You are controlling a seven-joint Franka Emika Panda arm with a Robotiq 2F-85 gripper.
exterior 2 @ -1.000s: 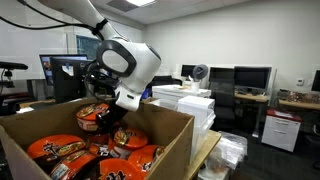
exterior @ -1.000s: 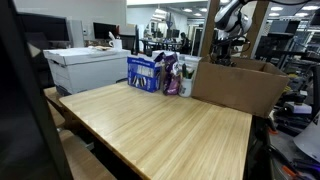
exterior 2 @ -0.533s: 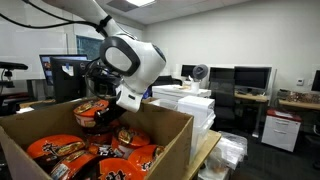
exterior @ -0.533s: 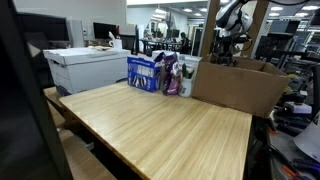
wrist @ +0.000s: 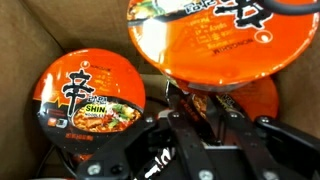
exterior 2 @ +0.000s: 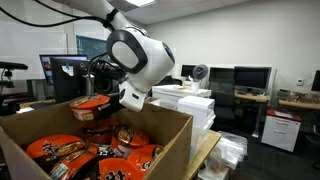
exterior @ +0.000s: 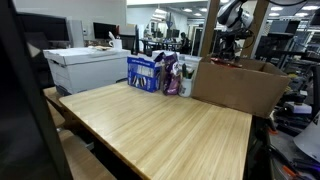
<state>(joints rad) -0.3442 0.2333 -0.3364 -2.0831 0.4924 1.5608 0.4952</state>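
Note:
My gripper (wrist: 192,108) is shut on the rim of an orange instant noodle bowl (wrist: 215,38), which fills the top of the wrist view. In an exterior view the held bowl (exterior 2: 90,105) hangs at the rim of the open cardboard box (exterior 2: 170,125), with the gripper (exterior 2: 104,112) beside it. Several more orange noodle bowls (exterior 2: 55,150) lie inside the box; one (wrist: 90,100) shows below me to the left. From across the table, the arm (exterior: 232,15) stands over the same box (exterior: 240,88).
A wooden table (exterior: 160,125) carries the box, with snack packs (exterior: 155,72) beside it and a white storage box (exterior: 85,68) behind. White boxes (exterior 2: 190,105) are stacked past the box, and monitors (exterior 2: 250,78) line a desk.
The gripper has risen with the noodle bowl, lifting it from among the other bowls to about the box's rim.

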